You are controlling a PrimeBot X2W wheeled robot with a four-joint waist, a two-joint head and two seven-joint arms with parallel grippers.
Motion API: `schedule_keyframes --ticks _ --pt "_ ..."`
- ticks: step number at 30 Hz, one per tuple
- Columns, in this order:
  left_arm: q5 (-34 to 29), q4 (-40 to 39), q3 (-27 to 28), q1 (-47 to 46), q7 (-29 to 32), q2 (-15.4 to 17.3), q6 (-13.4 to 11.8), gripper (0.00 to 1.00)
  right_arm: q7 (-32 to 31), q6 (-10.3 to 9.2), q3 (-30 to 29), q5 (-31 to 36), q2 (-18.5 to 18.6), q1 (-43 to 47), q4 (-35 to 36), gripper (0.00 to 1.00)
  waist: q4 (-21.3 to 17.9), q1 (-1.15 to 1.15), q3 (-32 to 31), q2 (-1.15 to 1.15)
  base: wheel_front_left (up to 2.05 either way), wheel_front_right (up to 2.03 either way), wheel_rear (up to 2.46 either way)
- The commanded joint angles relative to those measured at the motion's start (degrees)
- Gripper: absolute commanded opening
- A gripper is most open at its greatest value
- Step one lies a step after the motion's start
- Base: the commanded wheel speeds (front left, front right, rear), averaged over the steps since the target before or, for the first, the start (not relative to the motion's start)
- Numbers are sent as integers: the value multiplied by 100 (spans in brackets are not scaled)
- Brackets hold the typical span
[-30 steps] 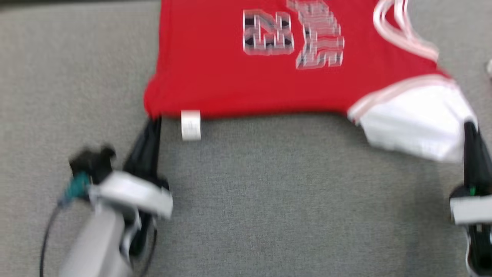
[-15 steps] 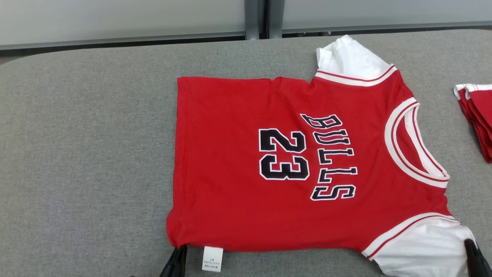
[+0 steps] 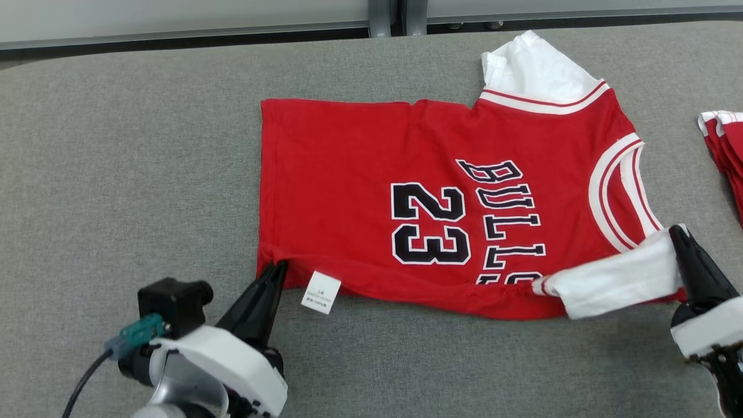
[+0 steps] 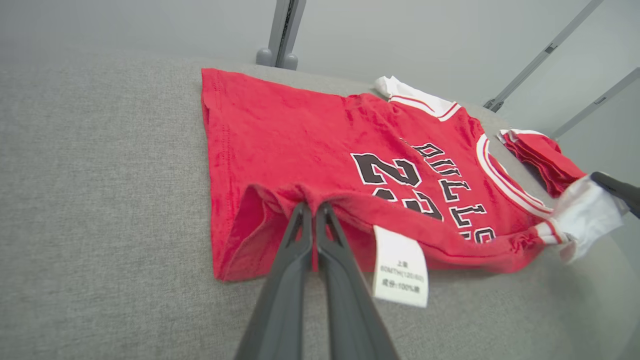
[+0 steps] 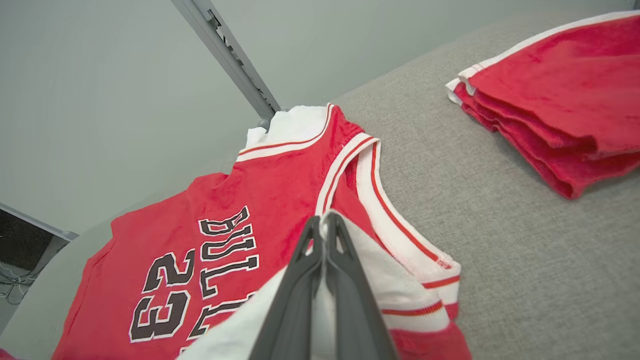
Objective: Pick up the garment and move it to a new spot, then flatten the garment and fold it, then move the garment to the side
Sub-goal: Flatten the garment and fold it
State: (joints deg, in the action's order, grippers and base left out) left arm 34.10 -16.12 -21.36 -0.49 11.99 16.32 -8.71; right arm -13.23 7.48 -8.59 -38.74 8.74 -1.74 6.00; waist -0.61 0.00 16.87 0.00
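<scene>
A grey cloth-covered table (image 3: 116, 174) stood before a pale wall (image 3: 174, 14). On it lay one red shirt (image 3: 348, 174) mid-table and one pile (image 3: 725, 145) of folded red clothes at the right edge. The shirt ran left to right, collar rightward. The left tool (image 3: 277, 270) was clamped tight on its near hem, and the right tool (image 3: 676, 232) on its near white sleeve.

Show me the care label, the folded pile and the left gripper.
care label (image 4: 400, 267): left wrist view, middle of the white tag.
folded pile (image 5: 560, 115): right wrist view, top red layer.
left gripper (image 3: 279, 270): head view, between its shut fingertips.
</scene>
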Motion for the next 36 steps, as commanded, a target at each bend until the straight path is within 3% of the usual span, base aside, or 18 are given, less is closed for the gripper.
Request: schedule_keyframes --ticks 1,16,17,18,19,26,36 --pt "28 154 29 -373 201 18 -37 0 -188 1 78 136 116 -381 -262 0 16 0 59 0 0 0 0" --pt "104 1362 -118 -1604 727 -46 207 0 -798 2 486 627 656 -2066 -1614 0 121 0 495 0 0 0 0" --pt "95 1410 -105 -1659 718 -43 194 2 -838 2 524 634 674 -2171 -1675 12 121 0 524 0 0 0 0" --pt "106 1458 -86 -1692 726 -60 160 43 -858 2 587 668 714 -2257 -1719 89 121 0 548 0 0 0 0" --pt "120 1508 -110 -1715 788 -54 177 100 -923 1 628 698 759 -2326 -1787 100 121 0 568 0 0 0 0" --pt "169 1580 22 -1687 649 -58 82 100 -862 1 837 582 1005 -2308 -1640 100 97 0 556 0 0 0 0" --pt "464 1250 151 -576 437 -105 -126 100 -1022 1 927 891 1622 -682 -616 100 -100 0 399 0 0 0 0"
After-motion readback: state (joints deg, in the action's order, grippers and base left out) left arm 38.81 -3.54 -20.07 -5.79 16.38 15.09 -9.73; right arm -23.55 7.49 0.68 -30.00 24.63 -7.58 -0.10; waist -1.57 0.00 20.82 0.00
